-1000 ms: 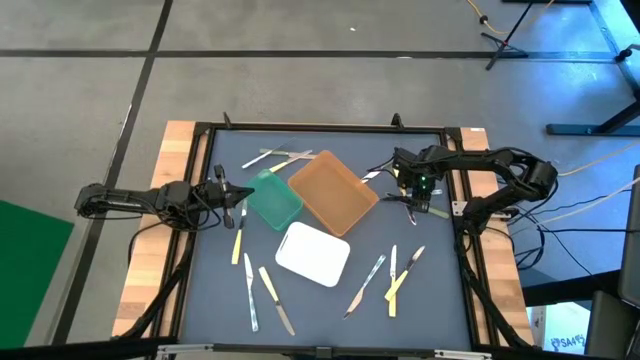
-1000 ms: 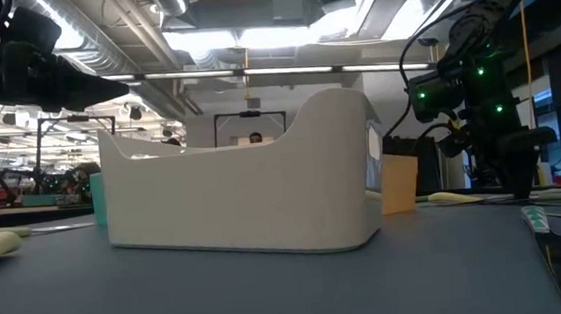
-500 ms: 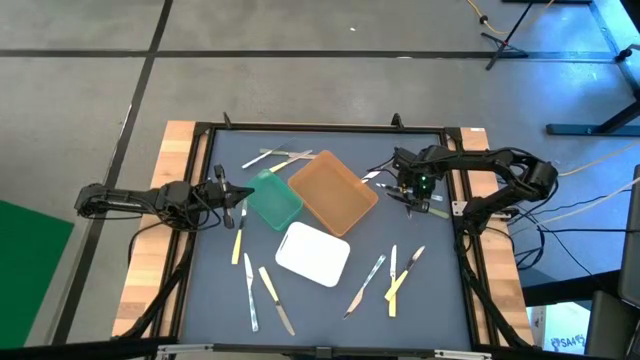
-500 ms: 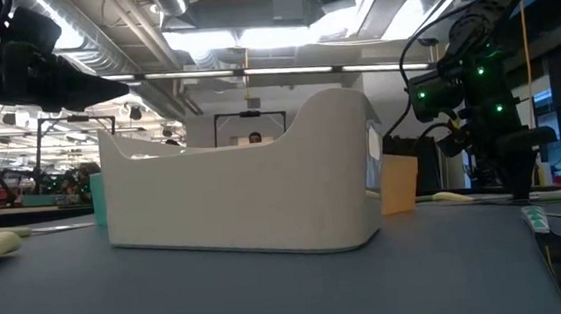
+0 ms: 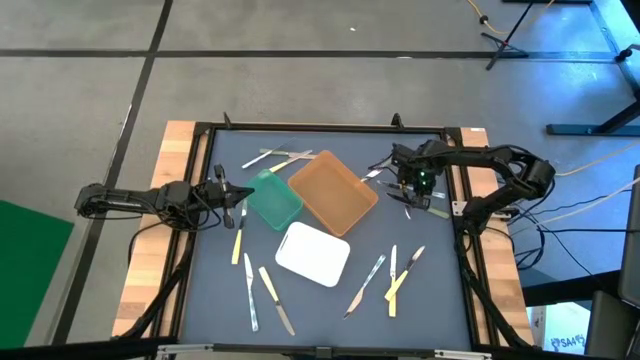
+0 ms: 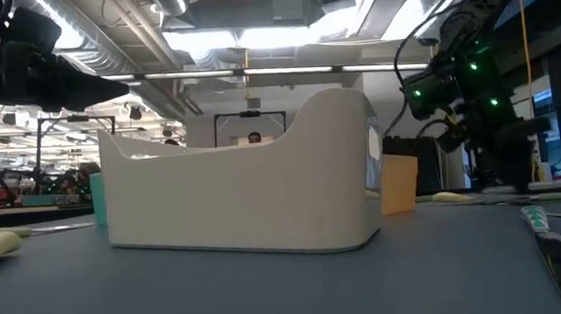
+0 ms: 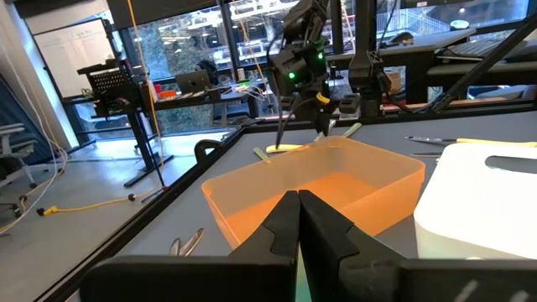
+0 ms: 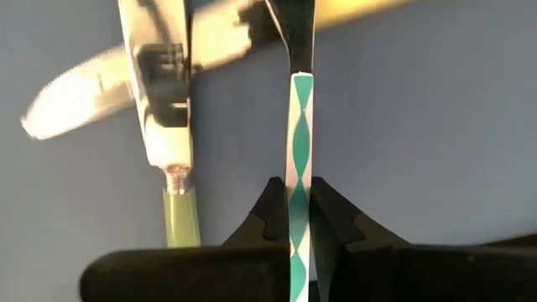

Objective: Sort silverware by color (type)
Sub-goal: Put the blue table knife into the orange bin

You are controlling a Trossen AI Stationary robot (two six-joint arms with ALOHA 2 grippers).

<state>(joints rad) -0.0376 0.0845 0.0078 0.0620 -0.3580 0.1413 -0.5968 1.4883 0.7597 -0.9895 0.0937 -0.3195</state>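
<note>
My right gripper (image 5: 408, 192) hovers by the table's right edge, right of the brown tray (image 5: 333, 192), and is shut on a piece of silverware with a white-and-teal patterned handle (image 8: 298, 126). Under it lie a knife with a pale green handle (image 8: 172, 126) and a yellow-handled piece (image 8: 336, 13). My left gripper (image 5: 232, 197) is shut and holds nothing, just left of the green tray (image 5: 272, 198). More silverware lies at the far edge (image 5: 275, 157) and along the near side (image 5: 262, 287), (image 5: 395, 275). The white tray (image 5: 313, 253) sits in the middle. My right gripper pinches the patterned handle (image 8: 298, 197) between its two fingers (image 8: 273, 210), coming from above and pointing down. The piece runs on past the fingertips, its metal end (image 8: 295, 33) away from them. Whether that end touches the table cannot be told.
The three trays crowd the table's middle. A striped piece (image 5: 372, 175) leans at the brown tray's right rim. A yellow-handled piece (image 5: 239, 240) lies near my left gripper. A raised frame (image 5: 455, 200) borders the mat, and wooden strips flank it.
My right gripper has shut on the patterned piece and risen a little. The left arm has kept still.
</note>
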